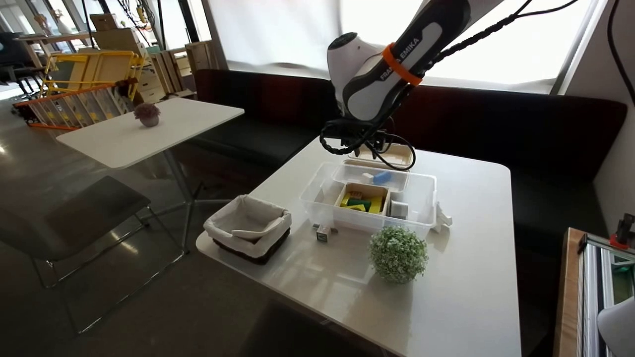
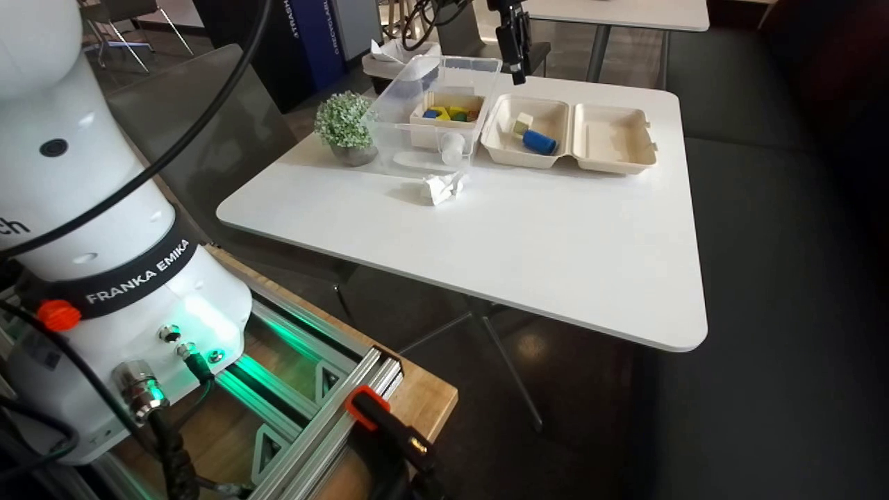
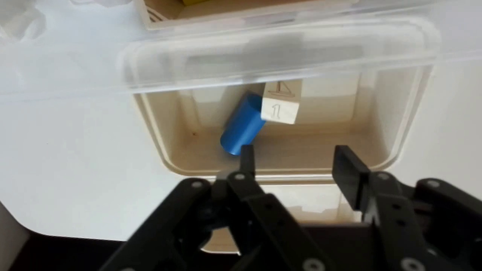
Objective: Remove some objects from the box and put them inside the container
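Stretching beneath the black two-fingered claw (image 3: pixel 293 158), the white round-cornered table (image 1: pixel 466 258) shows to us broadly in both exterior views, while the wrist view gives us only patches of it. The claw is released: its fingers stand apart over a bare gap. Past its fingertips sits the clear plastic rectangular bin (image 1: pixel 419 196), of which the wrist view catches just a part. Below the claw lies the beige fibre hinged container (image 2: pixel 614 135), unfolded; an exterior view shows us both halves whole. Well apart from the claw we see the dark basket with a white cloth liner (image 1: pixel 273 235). On the bin's far side from the claw stands the round leafy green ball (image 1: pixel 398 254).

Inside the bin is the pale wooden box (image 2: pixel 427 132); the wrist view shows us one corner and a strip of yellow, the exterior views its load. Just past the fingertips, in the container, the smooth blue cylinder (image 3: pixel 243 126) lies slantwise, its nearer end toward one finger. Only the wrist view lets us read a 1 on the pale wooden cube (image 3: pixel 281 103) beside it.

Away from the claw, in the wooden box, lie the small yellow blocks (image 1: pixel 376 204) and the small green block (image 1: pixel 358 203). One yellow block's long axis runs along a side wall, roughly toward the claw; the green block's runs crosswise.
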